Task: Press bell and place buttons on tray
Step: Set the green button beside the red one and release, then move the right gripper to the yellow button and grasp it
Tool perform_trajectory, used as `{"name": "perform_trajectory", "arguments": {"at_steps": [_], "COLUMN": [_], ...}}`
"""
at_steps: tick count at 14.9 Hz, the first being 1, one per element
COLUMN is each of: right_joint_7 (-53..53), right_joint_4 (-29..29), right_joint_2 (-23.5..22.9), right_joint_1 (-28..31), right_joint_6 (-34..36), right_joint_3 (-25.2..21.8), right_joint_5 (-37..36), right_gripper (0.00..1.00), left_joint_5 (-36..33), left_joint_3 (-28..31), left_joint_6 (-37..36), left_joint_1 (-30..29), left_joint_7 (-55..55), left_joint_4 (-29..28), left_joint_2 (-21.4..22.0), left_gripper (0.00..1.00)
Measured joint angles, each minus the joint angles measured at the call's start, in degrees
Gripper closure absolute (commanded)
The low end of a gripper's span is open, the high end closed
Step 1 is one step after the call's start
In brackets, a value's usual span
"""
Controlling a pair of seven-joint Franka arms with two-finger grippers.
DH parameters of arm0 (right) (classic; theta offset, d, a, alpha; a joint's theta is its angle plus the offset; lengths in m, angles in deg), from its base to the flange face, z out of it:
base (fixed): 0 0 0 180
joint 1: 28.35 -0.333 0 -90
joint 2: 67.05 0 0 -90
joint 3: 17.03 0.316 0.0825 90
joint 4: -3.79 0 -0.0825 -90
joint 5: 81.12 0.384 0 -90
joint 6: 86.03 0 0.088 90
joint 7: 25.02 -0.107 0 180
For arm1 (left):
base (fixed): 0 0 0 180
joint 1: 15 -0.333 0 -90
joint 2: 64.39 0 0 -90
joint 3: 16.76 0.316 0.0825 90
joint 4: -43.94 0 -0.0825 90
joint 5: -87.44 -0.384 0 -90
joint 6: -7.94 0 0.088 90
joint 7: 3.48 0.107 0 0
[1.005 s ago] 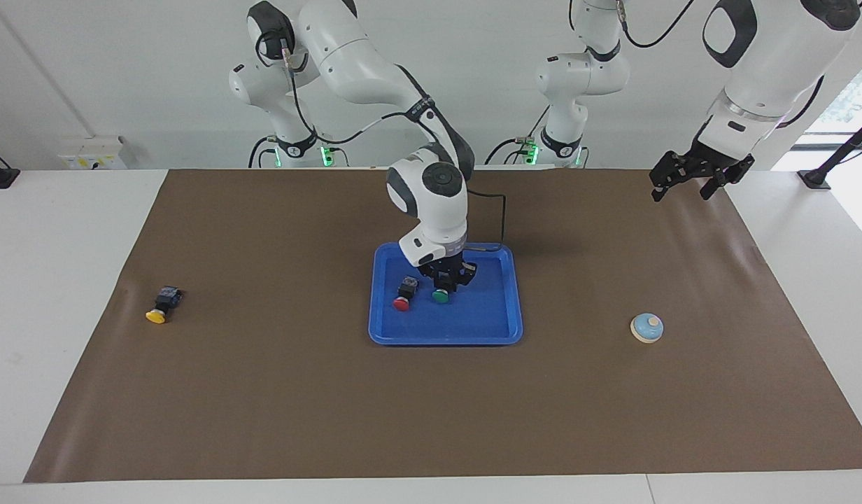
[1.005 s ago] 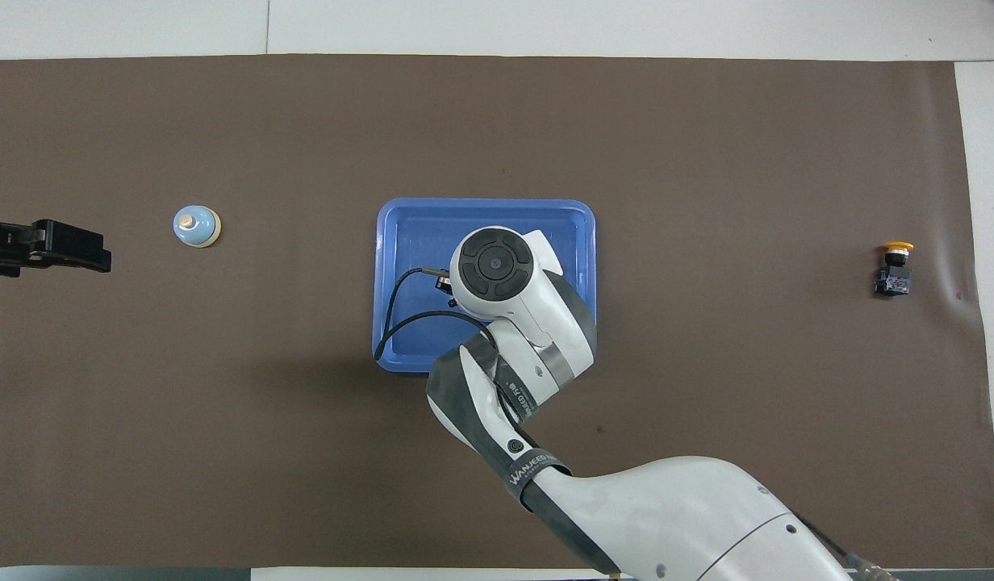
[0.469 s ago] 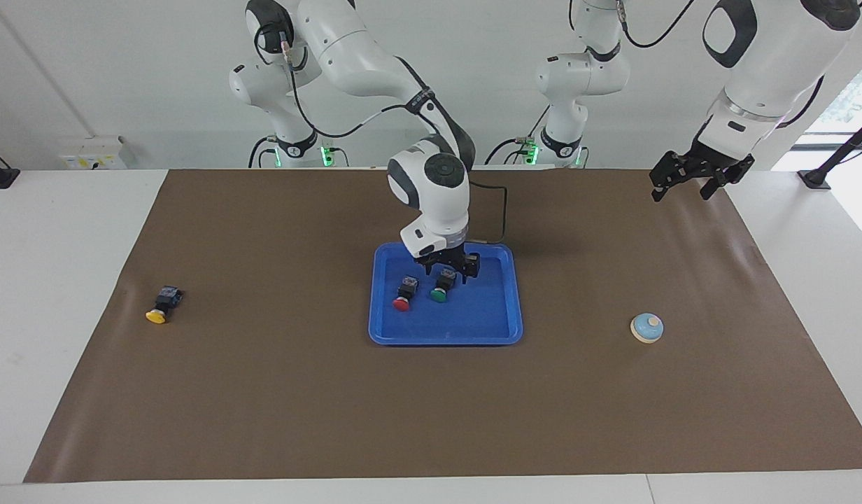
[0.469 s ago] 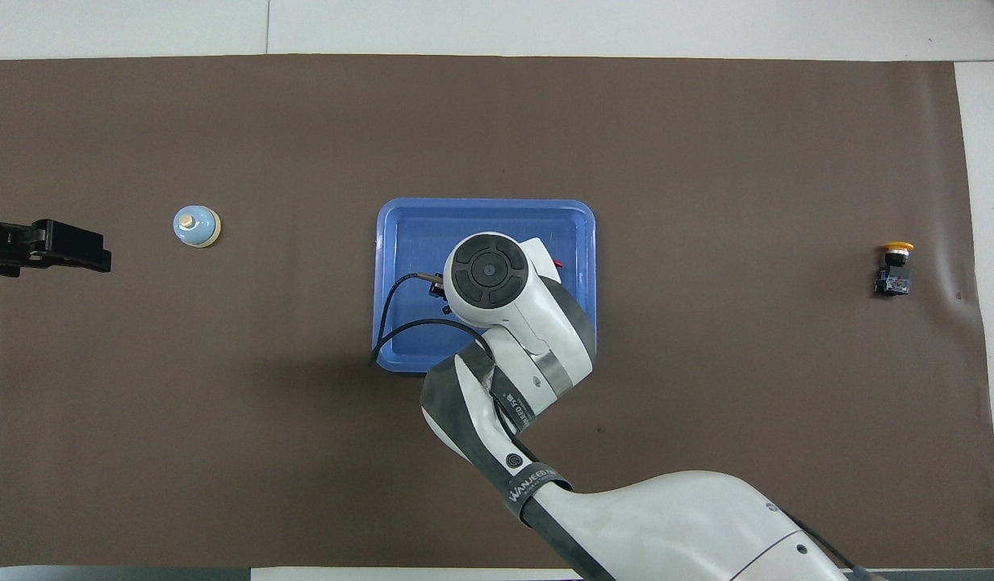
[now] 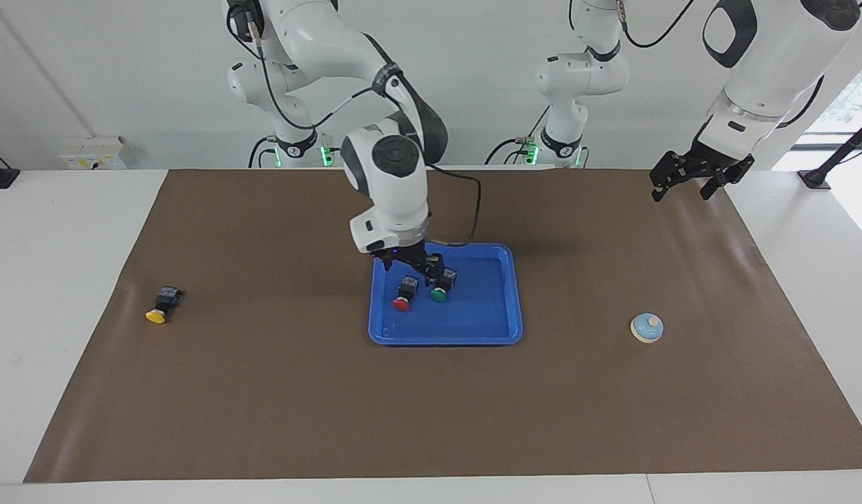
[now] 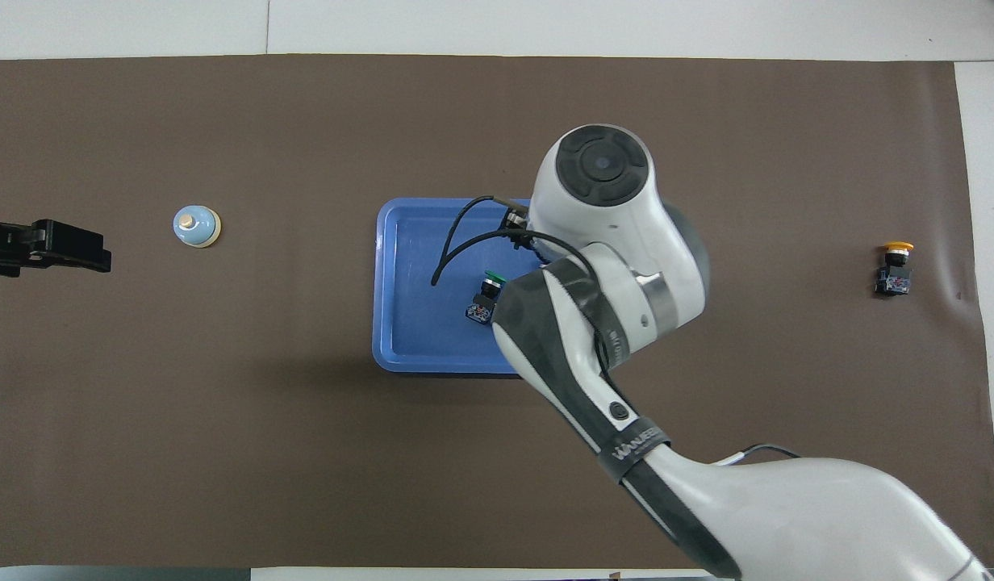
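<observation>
Buttons first: two of the three lie in the blue tray (image 5: 501, 318) at the centre of the facing frame. The red button (image 5: 403, 296) and the green button (image 5: 441, 288) lie side by side on the tray's floor, apart from each other, each on its side with its long axis running up and down the frame: black body toward the robots, cap toward the lower edge. In the overhead frame only the green button (image 6: 486, 295) shows in the tray (image 6: 408, 282), cap toward the top of that frame; the red one is hidden under the right arm.

The yellow button (image 5: 161, 306) lies on the brown mat (image 5: 263, 406) covering the counter, at centre left of the facing frame and centre right of the overhead one (image 6: 895, 267), well apart from the tray. It too lies on its side, cap pointing away from the robots.

The bell (image 5: 646, 327) stands upright on the mat at the right of the facing frame, knob up, toward the left arm's end.

The right gripper (image 5: 411, 266) hangs over the tray's half farther from the robots, above the two buttons, its jaws spread and holding nothing. The left gripper (image 5: 698, 178) waits in the air at upper right of the facing frame, jaws spread.
</observation>
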Motion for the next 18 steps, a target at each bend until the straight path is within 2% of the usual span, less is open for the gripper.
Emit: {"name": "perform_trajectory", "arguments": {"at_steps": [4,10,13,16,18], "right_joint_7": [12.6,40.8,47.1,49.4,49.7], "right_joint_4": [-0.1,-1.7,-6.0,-15.2,-19.7], "right_joint_2": [3.7,4.0,4.4,5.5,5.7], "right_joint_1": [9.3,26.9,34.0,38.8,41.1], "right_joint_6": [5.7,5.2,-1.5,-13.9,-19.3], "right_joint_3": [-0.2,-0.4,-0.4,-0.4,-0.4], "right_joint_5": [-3.1,-6.2,-8.6,-9.7,-9.7], "right_gripper": [0.00,0.00,0.00,0.00,0.00], "left_joint_5": [0.0,0.0,0.0,0.0,0.0], "left_joint_3": [0.0,0.0,0.0,0.0,0.0], "left_joint_6": [0.0,0.0,0.0,0.0,0.0], "left_joint_1": [0.0,0.0,0.0,0.0,0.0], "left_joint_7": [0.0,0.0,0.0,0.0,0.0], "left_joint_4": [0.0,0.0,0.0,0.0,0.0], "left_joint_2": [0.0,0.0,0.0,0.0,0.0], "left_gripper": [0.00,0.00,0.00,0.00,0.00]}}
